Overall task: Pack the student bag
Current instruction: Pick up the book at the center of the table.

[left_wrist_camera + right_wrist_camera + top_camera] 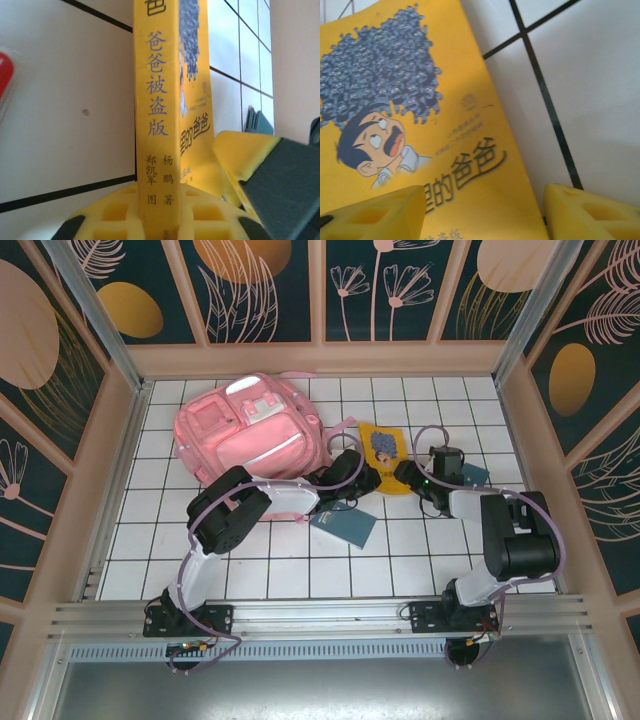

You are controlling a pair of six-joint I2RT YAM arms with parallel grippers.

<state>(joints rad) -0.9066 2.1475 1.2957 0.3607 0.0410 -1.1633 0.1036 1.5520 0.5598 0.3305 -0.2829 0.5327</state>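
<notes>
L gripper (366, 469) clamped on yellow book (383, 445) spine; R gripper (485, 215) spread wide over cover; student bag (245, 430) twd table (450, 550) far-left corner, nearer L.

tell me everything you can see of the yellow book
The yellow book is a paperback lying cover up on the tiled table, right of the student bag. Its cover shows a cartoon person under a heap of tiny blue-grey figures, with black Chinese characters; the spine carries more. The left gripper is at its spine; the right gripper, open, has one finger over the cover, one over bare tile. The left grips it; the right's contact is unclear.
</notes>
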